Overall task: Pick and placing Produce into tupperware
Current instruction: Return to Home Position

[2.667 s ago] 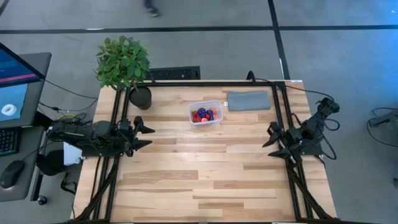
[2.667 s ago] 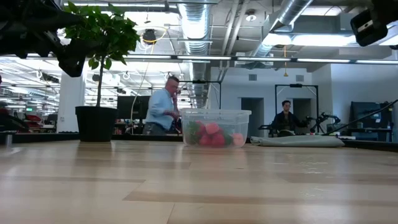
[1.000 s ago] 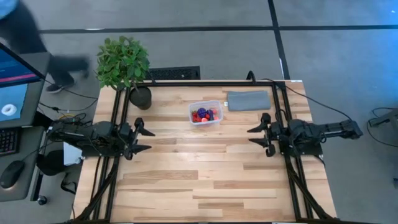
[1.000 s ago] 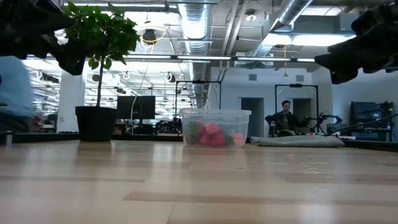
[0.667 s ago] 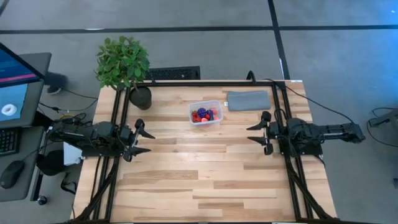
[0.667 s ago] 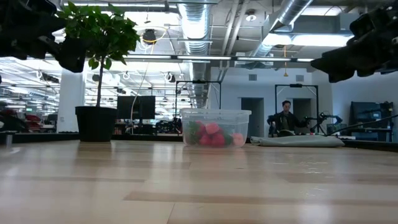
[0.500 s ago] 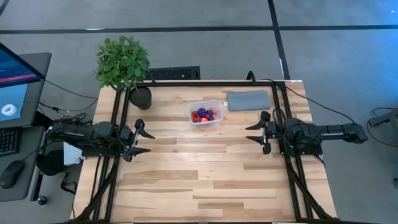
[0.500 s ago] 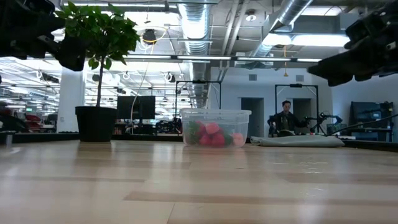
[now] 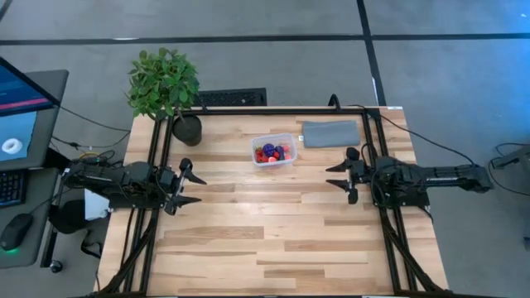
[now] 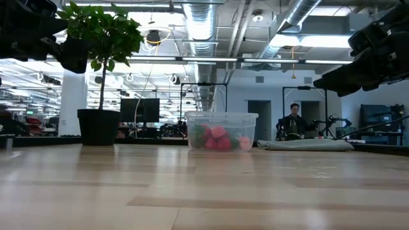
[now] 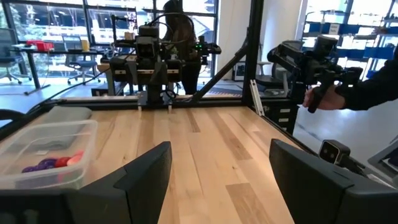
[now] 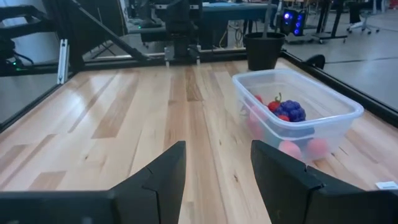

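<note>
- The tupperware [image 9: 258, 141] sits on the wooden surface [image 9: 265, 236], near the middle of its back edge.
- The produce [image 9: 272, 152] lies inside the tupperware. I can see red, pink and purple bits in a little pile.
- All the produce I can see is in the box, so I think the picking job is done.
- The left end effector [image 9: 193, 183] hangs over the left edge of the surface. Its two fingers are spread apart and hold nothing.
- The right end effector [image 9: 332, 176] hangs near the right edge, just in front of the grey pad [image 9: 330, 133]. Its fingers are spread apart too, and they are empty.
- Both point in toward the middle, well apart from the box. I think they wait there so they do not bump it.
- A potted plant [image 9: 163, 83] stands at the back left corner. The grey pad lies flat near the back right corner, just beside the tupperware.
- The tupperware is between the plant and the pad.
- The surface is made of light wood planks with a black frame around it.
- A screen [image 9: 18, 108] glows on a desk past the left edge.
- The room is a big office with pipes on the ceiling. A person [image 10: 293, 121] is far off behind the surface.
</note>
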